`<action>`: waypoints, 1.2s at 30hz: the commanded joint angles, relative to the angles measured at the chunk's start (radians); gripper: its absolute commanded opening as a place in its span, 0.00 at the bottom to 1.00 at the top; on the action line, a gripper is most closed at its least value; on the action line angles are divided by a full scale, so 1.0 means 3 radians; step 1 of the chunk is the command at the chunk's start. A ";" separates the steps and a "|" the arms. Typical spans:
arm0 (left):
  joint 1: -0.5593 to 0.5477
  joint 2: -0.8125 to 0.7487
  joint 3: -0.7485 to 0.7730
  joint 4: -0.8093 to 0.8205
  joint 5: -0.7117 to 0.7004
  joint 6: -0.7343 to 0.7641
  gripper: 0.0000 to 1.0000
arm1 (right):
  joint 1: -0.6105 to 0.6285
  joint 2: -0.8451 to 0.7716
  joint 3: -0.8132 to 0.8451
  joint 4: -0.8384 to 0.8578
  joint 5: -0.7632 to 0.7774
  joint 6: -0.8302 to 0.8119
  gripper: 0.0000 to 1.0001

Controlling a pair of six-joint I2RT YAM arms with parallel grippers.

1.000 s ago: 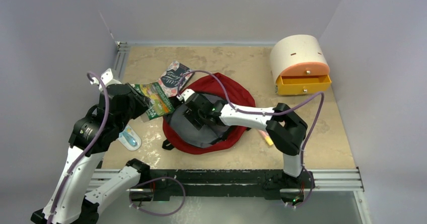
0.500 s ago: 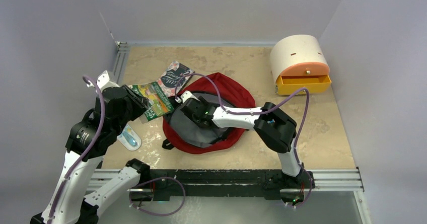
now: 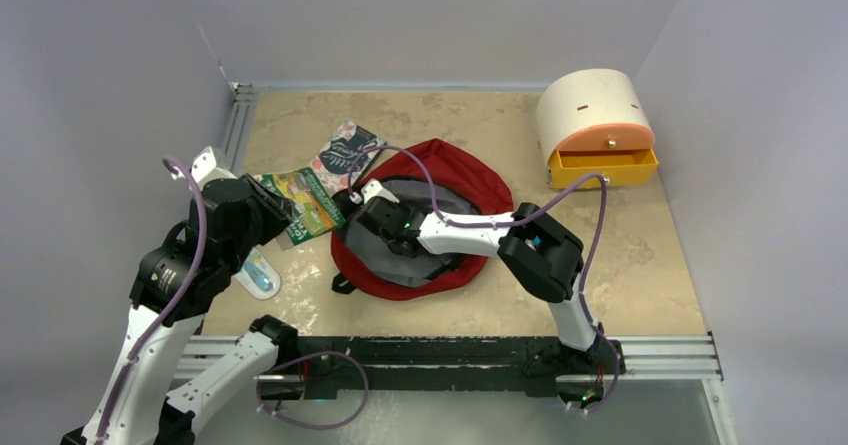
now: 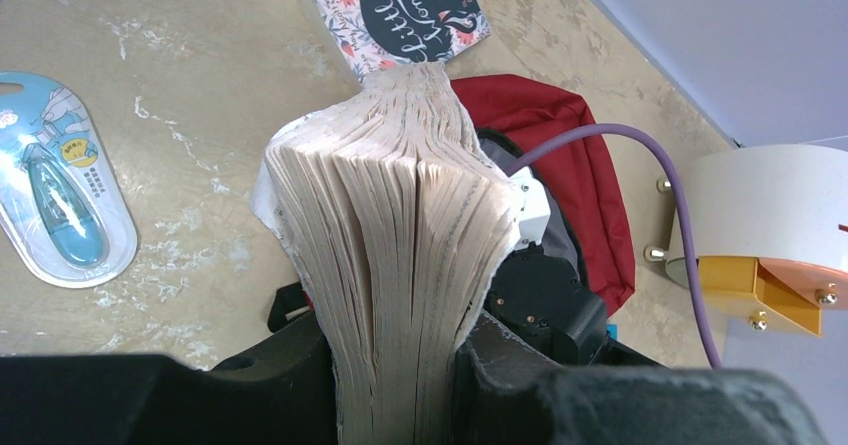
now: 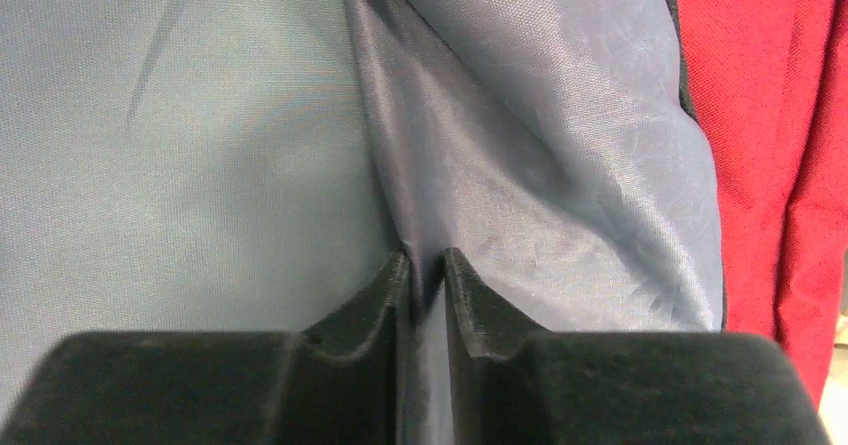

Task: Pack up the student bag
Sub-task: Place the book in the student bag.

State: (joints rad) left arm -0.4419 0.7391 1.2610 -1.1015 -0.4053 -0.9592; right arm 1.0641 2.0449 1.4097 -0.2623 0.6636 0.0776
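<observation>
The student bag [image 3: 455, 180] lies open in the middle of the table, dark red with its grey lining [image 3: 400, 255] showing. My right gripper [image 3: 378, 220] reaches into the opening. In the right wrist view its jaws [image 5: 427, 260] are shut on a fold of the grey lining [image 5: 420, 165], with red fabric [image 5: 780, 115] at the right. My left gripper [image 3: 278, 208] hovers left of the bag, shut on a thick green-covered book [image 3: 305, 200]. The left wrist view shows the book's page block [image 4: 400, 215] squeezed between the jaws [image 4: 395, 365] and fanning out above them.
A second book, "Little Women" [image 3: 345, 153], lies behind the bag. A blue correction-tape pack [image 3: 260, 277] rests at the left near my left arm. The cream-and-orange drawer box [image 3: 595, 125] stands at the back right with its yellow drawer pulled out.
My right gripper has closed on the bag's lining and shifted a little right, and the bag has shifted slightly with it. The left arm with the book has barely moved.
</observation>
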 commanded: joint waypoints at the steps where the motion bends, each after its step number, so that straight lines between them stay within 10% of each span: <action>1: -0.0015 -0.0025 -0.0008 0.0341 0.0005 -0.0077 0.00 | -0.0016 -0.0134 0.0135 -0.0055 -0.0018 0.0061 0.13; 4: -0.0018 -0.0006 -0.0044 0.0410 0.0080 -0.0076 0.00 | -0.0022 -0.0215 0.0191 -0.0063 -0.0119 0.0068 0.00; 36: -0.0019 0.0235 -0.1021 0.1627 0.1094 -0.0599 0.00 | -0.0628 -0.0736 0.0877 -0.0221 -0.1394 0.0396 0.00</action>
State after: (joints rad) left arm -0.4419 0.8032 0.9485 -0.7963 -0.1066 -1.0809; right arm 0.8703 1.8847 1.6043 -0.3630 0.2661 0.1528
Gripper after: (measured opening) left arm 0.271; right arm 0.005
